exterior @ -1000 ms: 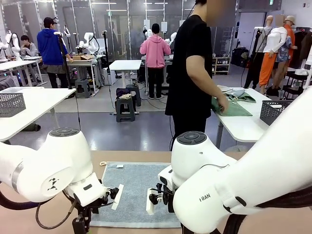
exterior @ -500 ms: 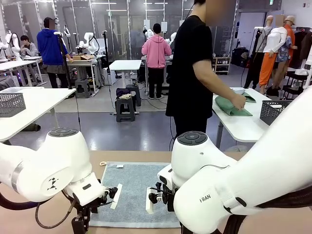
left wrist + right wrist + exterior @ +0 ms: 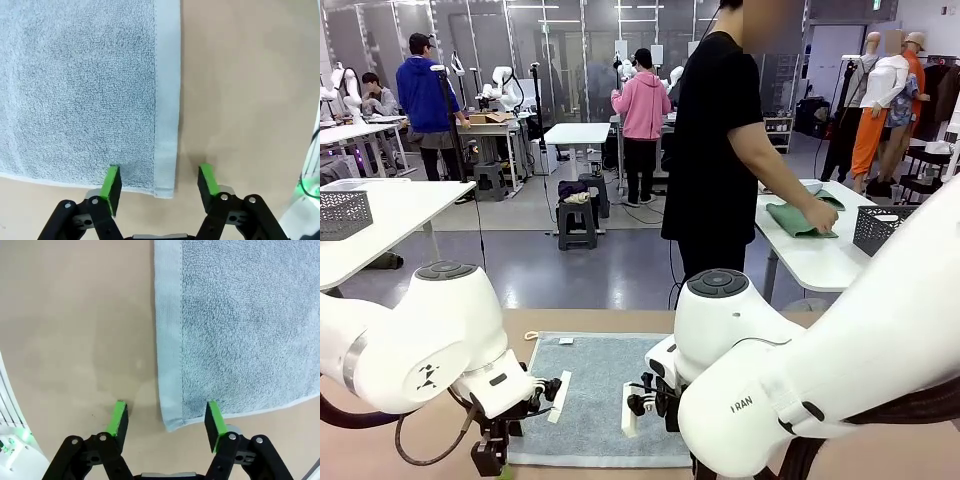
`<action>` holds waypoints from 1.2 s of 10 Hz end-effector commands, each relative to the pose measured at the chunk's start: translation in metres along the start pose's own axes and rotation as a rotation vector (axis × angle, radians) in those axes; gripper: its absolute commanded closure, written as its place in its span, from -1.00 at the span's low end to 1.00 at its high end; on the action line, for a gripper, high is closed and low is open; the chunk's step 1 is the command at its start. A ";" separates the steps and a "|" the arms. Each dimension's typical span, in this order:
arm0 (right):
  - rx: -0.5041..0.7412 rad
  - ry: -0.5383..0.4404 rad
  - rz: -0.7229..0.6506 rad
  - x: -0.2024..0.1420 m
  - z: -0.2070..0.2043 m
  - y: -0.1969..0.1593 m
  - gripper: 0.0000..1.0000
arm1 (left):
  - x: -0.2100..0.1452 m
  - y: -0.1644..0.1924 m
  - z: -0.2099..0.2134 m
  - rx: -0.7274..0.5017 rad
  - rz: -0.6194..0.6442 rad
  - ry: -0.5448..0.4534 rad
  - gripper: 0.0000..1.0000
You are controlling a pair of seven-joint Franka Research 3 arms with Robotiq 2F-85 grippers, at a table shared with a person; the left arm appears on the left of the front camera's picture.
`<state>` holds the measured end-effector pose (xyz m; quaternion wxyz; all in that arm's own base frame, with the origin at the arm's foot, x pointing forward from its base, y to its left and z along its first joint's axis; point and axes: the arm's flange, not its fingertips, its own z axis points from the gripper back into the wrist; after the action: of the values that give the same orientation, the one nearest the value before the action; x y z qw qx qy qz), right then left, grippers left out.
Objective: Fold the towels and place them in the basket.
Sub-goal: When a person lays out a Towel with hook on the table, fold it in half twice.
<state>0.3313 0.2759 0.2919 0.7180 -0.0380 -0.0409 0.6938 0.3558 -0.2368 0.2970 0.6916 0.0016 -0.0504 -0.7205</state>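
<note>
The left tool (image 3: 159, 172) and right tool (image 3: 166, 410) are spread, each straddling one hemmed corner of the towel (image 3: 80, 85), which lies flat on the counter (image 3: 245, 75).

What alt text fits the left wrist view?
The left gripper, jaws open, straddles a corner of a light blue-grey towel lying flat on a tan table. One green pad is over the towel, the other over bare table.

Dark letters reading "RAN", preceded by a partial stroke, stand on the white shell of the robot's right arm (image 3: 790, 400), lower centre-right of the front view. A small dark emblem (image 3: 428, 377), without legible lettering, marks the left arm (image 3: 380, 350) at lower left. A ceiling sign (image 3: 875, 4) at the upper right is too small to read.
</note>
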 end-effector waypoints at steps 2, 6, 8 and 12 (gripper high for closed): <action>-0.018 -0.010 0.014 -0.013 -0.002 0.005 -0.15 | -0.014 -0.021 -0.010 0.043 -0.010 0.025 -0.17; -0.004 -0.016 0.011 -0.013 -0.002 0.002 -0.15 | -0.016 -0.017 -0.008 0.030 0.004 0.026 -0.16; 0.005 -0.015 0.007 -0.013 -0.003 0.000 0.25 | -0.015 -0.016 -0.007 0.037 0.002 0.037 0.21; -0.002 -0.013 0.010 -0.012 -0.001 0.001 0.75 | -0.015 -0.014 -0.004 0.034 -0.004 0.045 0.99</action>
<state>0.3339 0.2741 0.2937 0.7202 -0.0379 -0.0448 0.6913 0.3603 -0.2337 0.2998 0.6889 0.0158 -0.0517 -0.7228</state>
